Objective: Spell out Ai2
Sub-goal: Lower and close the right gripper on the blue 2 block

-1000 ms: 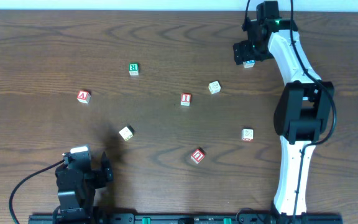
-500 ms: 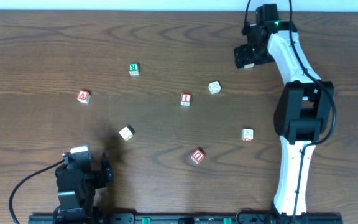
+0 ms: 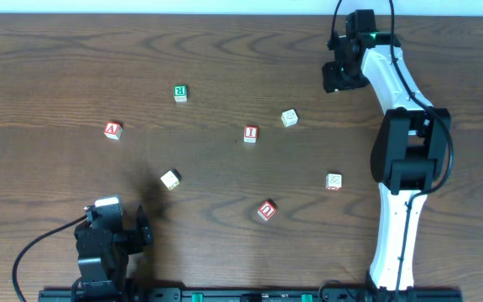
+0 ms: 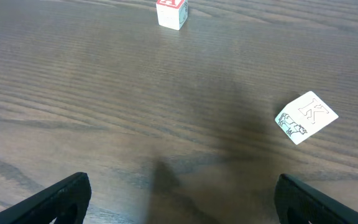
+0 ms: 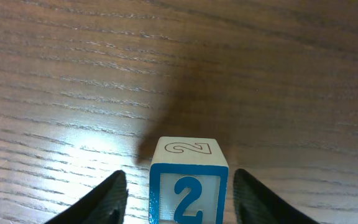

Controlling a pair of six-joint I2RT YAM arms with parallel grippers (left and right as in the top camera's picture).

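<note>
The blue "2" cube (image 5: 188, 186) sits on the table between the fingers of my right gripper (image 5: 184, 200). The gripper is open, with a gap on each side of the cube. In the overhead view the right gripper (image 3: 340, 77) is at the far right and hides that cube. The red "A" cube (image 3: 113, 130) lies at the left and also shows in the left wrist view (image 4: 171, 12). The red "I" cube (image 3: 251, 133) lies mid-table. My left gripper (image 3: 107, 207) is open and empty at the near left, its fingers wide apart in the left wrist view (image 4: 182, 205).
A green "R" cube (image 3: 180, 93) lies at the back. A red U-like cube (image 3: 266, 210) is near front centre. A pale "K" cube (image 3: 170, 179) lies ahead of my left gripper (image 4: 306, 117). Two more pale cubes (image 3: 289, 117) (image 3: 334, 181) lie toward the right.
My right gripper has lowered slightly over the "2" cube, which showed beside it a second ago and is now covered in the overhead view. The left arm has not moved.
</note>
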